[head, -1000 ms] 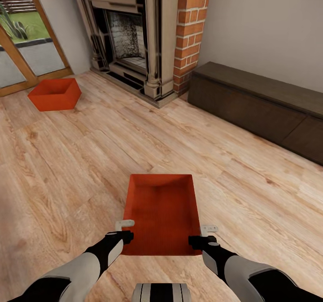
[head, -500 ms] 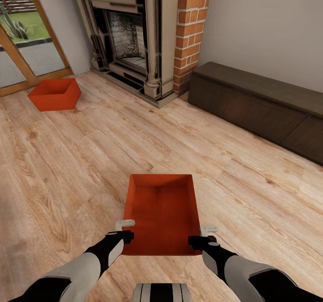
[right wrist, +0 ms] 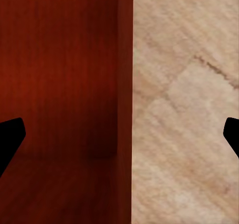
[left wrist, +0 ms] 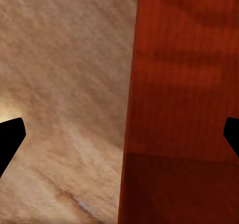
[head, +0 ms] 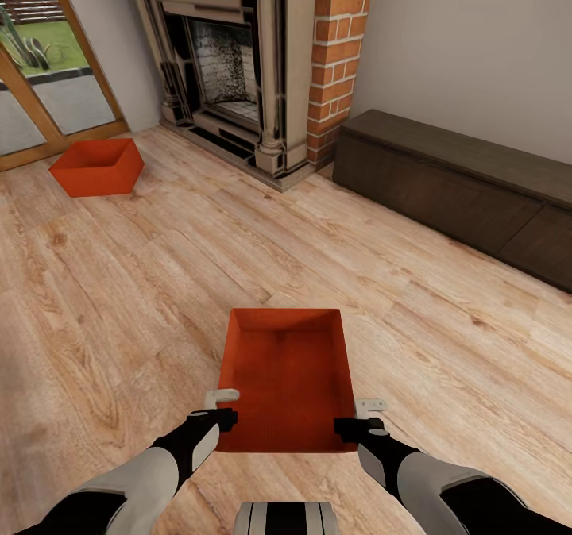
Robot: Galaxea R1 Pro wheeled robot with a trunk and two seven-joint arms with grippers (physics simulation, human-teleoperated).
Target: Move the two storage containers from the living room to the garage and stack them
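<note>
The near storage container [head: 287, 380] sits on the light wood plank floor [head: 119, 297] of the living room, directly ahead of the robot, with its long axis running straight away from the trunk. The left gripper [head: 220, 406] stands at the container's left long wall near the close corner; the right gripper [head: 364, 413] stands at the right long wall at about the same station, so the two arms are equally near and mirror each other. In the left wrist view the fingertips [left wrist: 11, 137] are spread wide, and the thin left wall runs between them, inside the opening and apart from both tips. The right wrist view gives the same picture: dark fingertips [right wrist: 10, 137] at the frame edges and the right wall midway between them, untouched. Both jaws are therefore wide open, each straddling a side wall and holding nothing. The coming move appears to be a closure of each jaw across its wall, which the alignment already permits, followed by a lift with both arms. The far storage container [head: 98, 167] rests well apart, near the glass door [head: 36, 82] and to the left of the brick fireplace [head: 238, 59]. A long low dark cabinet [head: 461, 186] lines the right-hand wall.
</note>
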